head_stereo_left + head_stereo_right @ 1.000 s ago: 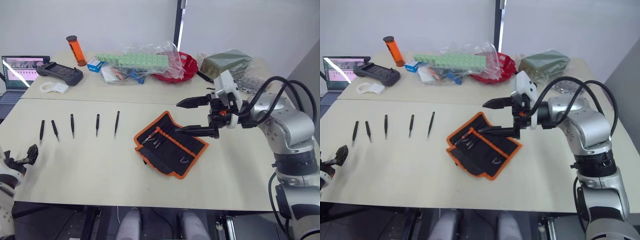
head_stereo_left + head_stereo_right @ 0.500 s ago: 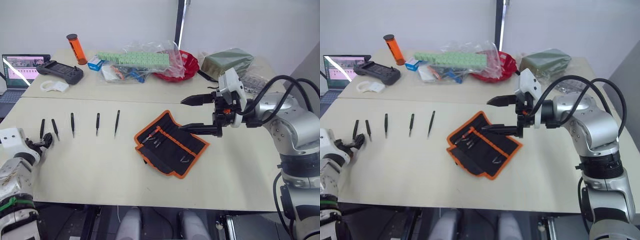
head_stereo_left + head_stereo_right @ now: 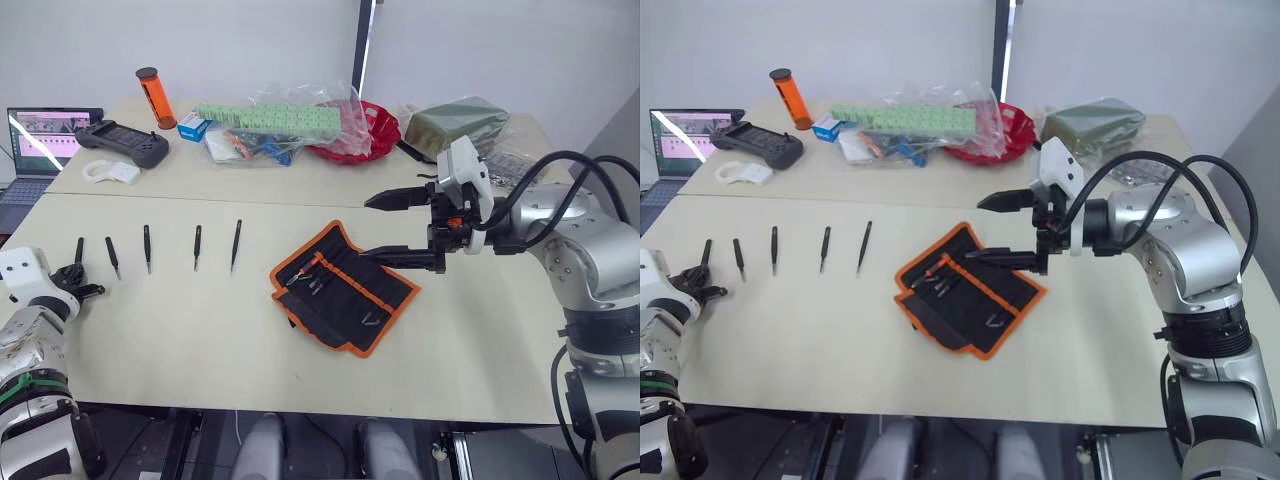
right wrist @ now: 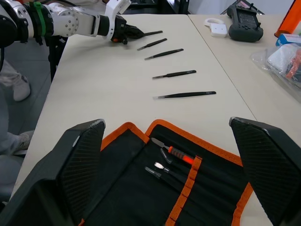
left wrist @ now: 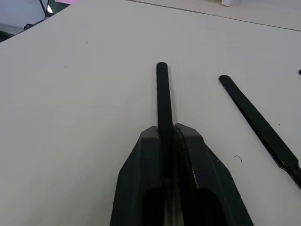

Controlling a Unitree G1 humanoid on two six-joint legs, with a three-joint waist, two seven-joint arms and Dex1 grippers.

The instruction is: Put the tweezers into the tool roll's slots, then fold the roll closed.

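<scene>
Our left gripper [image 5: 165, 134] pinches the leftmost tweezers [image 5: 162, 94]; our right gripper [image 3: 385, 228] gapes over the roll's [image 3: 340, 290] two-o'clock edge.

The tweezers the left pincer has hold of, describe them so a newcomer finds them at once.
On the table, left of the tool roll, five tweezers lie in a row. The held tweezers are the outermost on the robot's left, the one pair with the left pincer shut on them.

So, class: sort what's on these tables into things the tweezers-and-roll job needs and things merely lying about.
Job:
- tweezers
- tool roll, open
- left gripper, shut on the end tweezer
- right gripper, open above the roll

Lying about:
- orange tube
- black controller
- laptop
- red tray
</scene>
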